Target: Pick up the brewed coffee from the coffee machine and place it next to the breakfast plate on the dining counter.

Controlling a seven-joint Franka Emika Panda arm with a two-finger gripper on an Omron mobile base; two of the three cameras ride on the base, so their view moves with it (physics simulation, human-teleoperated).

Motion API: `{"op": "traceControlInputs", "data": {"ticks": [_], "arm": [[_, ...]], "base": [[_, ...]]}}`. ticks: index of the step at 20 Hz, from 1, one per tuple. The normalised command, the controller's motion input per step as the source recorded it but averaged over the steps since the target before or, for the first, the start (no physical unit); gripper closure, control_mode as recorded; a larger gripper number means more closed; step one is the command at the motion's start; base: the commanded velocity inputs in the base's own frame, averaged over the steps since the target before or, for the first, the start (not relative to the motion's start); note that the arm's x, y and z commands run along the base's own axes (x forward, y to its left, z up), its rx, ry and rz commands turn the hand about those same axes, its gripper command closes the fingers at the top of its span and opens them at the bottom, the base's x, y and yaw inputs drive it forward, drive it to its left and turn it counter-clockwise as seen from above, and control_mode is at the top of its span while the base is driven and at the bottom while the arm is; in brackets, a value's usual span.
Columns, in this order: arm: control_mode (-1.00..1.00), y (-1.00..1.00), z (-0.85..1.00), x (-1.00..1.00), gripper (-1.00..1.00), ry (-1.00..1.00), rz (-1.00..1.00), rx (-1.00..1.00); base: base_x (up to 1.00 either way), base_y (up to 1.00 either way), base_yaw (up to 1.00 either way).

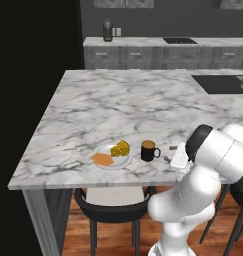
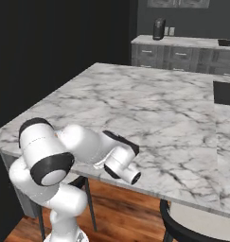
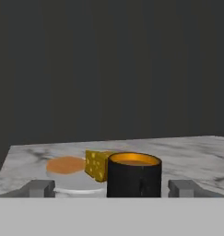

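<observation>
Hand view: black mug of brewed coffee [image 3: 134, 176] stands upright on the marble counter [image 3: 191, 150], between the two finger tips of the gripper [image 3: 112, 188]. Tips stand wide, with a clear gap on each side of the mug. Gripper released, nothing held.

Left base view: mug [image 1: 149, 150] sits just beside the breakfast plate [image 1: 111, 156], on the plate's right, near the front edge of the dining counter [image 1: 123, 107]. Mug and plate look apart, not touching. Handle points toward the arm side. Gripper [image 1: 169, 154] sits level with the mug, close to it.

Step in hand, as judged: placement looks done and the letting-go finished. Mug rests on its own base.

Next move calls for a straight draw back along the gripper's own line, away from the mug. Tips should clear both sides without brushing the handle or nudging the mug into the plate.

Count:
- one mug
- one plate, carrying one orange slice and a wedge of yellow cheese
- one gripper, two finger tips
</observation>
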Motion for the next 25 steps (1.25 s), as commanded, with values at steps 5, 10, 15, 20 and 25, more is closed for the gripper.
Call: {"op": "traceControlInputs", "data": {"ticks": [5,10,15,20,25], "arm": [[-1.00,0.00,1.00,-0.67,-1.00,-0.02,0.00,0.00],[-1.00,0.02,1.00,-0.98,-1.00,-0.01,0.04,-0.06],[-1.00,0.25,1.00,-1.00,-1.00,-0.07,0.13,-0.13],[-1.00,0.21,0.63,-1.00,-1.00,-0.16,0.09,-0.11],[-1.00,0.01,0.29,-0.93,-1.00,-0.19,0.01,-0.03]], "base": [[0.00,0.00,0.00],[0.00,0.00,0.00],[0.00,0.00,0.00],[0.00,0.00,0.00],[0.00,0.00,0.00]]}}
